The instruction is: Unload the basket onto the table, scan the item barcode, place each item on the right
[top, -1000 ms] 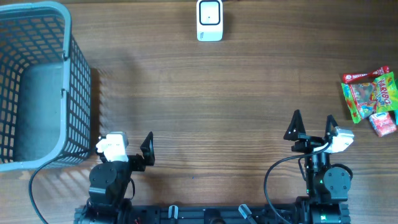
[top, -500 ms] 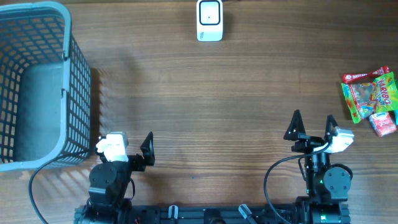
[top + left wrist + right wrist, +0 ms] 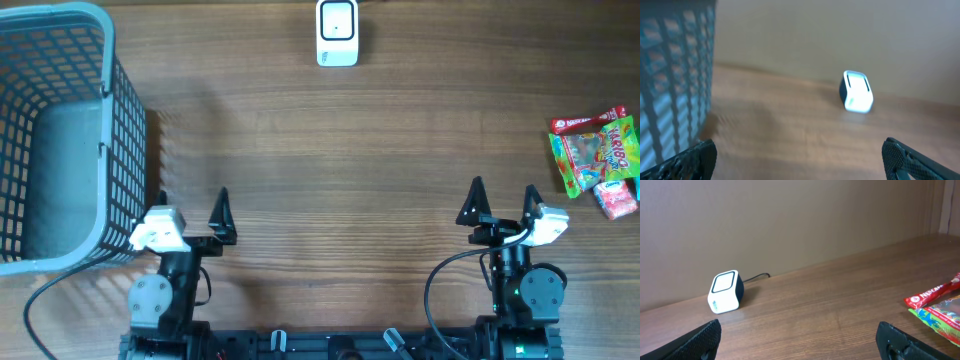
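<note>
The white barcode scanner [image 3: 337, 32] stands at the table's far edge, its face up; it also shows in the left wrist view [image 3: 857, 91] and the right wrist view [image 3: 725, 291]. The items lie at the far right: a green Haribo sweets bag [image 3: 600, 152] with a red packet [image 3: 575, 124] and a small pink packet [image 3: 615, 198]. Part of that pile [image 3: 937, 305] shows in the right wrist view. My left gripper [image 3: 192, 205] is open and empty near the front edge, beside the basket. My right gripper [image 3: 504, 190] is open and empty, well short of the packets.
A large blue-grey mesh basket [image 3: 60, 130] fills the left end of the table, its wall [image 3: 675, 75] close to my left fingers [image 3: 690, 162]. The scanner's cable runs off the far edge. Bare wood lies between the grippers and the scanner.
My left gripper has swung left and a little forward, toward the basket's corner; its wrist view is motion-blurred. The right arm and the packets have not moved.
</note>
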`<state>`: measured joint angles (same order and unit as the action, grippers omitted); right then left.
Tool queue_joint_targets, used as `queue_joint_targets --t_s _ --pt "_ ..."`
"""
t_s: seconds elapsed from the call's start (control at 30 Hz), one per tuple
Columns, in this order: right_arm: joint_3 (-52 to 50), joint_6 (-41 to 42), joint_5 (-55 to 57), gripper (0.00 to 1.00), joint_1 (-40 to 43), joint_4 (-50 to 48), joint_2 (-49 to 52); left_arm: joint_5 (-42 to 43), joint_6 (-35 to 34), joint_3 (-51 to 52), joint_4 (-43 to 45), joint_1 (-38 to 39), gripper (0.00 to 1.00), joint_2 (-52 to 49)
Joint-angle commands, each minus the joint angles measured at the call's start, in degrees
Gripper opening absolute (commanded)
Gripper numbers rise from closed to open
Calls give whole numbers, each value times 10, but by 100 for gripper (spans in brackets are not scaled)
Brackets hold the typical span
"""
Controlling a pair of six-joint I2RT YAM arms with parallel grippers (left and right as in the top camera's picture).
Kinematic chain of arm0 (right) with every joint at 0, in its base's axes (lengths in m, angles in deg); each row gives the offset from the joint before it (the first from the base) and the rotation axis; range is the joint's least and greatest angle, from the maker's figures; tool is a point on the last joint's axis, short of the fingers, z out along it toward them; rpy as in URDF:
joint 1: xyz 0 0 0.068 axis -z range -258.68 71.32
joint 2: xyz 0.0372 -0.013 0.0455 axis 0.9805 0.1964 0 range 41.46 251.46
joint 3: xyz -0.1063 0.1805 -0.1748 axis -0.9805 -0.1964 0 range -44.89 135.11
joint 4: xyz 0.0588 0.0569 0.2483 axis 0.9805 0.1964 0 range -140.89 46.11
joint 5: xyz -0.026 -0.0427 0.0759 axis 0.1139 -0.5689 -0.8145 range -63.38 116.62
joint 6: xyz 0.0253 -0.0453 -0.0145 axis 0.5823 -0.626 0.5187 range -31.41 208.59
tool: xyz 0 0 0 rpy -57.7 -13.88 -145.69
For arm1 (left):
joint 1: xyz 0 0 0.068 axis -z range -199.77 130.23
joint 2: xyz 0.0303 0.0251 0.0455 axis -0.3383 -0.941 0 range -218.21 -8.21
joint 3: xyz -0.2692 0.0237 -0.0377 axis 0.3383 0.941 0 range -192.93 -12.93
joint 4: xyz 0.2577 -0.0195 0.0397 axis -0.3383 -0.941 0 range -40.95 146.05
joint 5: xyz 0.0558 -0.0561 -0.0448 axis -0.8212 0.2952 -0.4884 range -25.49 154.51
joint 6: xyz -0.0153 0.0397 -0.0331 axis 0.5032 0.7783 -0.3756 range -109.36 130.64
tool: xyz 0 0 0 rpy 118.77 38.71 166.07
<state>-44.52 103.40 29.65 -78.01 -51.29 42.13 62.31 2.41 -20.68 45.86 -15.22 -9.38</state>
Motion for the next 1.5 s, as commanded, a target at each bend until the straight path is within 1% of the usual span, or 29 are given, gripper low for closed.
queue_joint_targets --t_s 0.0,0.03,0.17,0.27,0.4,0.7,0.8,1.47 --pt "-1 -12 -7 100 -2 -2 -5 -5 85 9 38 -11 100 6" --pt "-1 -11 -7 100 -2 -2 -5 -5 95 18 42 -17 100 7" --pt "-1 -11 -7 100 -2 -2 -5 11 93 74 96 -33 100 10" --pt "-1 -11 -7 100 -2 -2 -5 14 95 74 59 -33 100 10" --pt "-1 -11 -7 100 -2 -2 -5 28 95 74 57 -33 100 10" --pt "-1 -11 -7 100 -2 -2 -5 28 90 74 57 -33 100 10" --pt "-1 -11 -7 100 -2 -2 -5 28 58 74 57 -34 100 10" --pt "-1 -11 -7 100 -2 -2 -5 28 59 74 59 -33 100 9"
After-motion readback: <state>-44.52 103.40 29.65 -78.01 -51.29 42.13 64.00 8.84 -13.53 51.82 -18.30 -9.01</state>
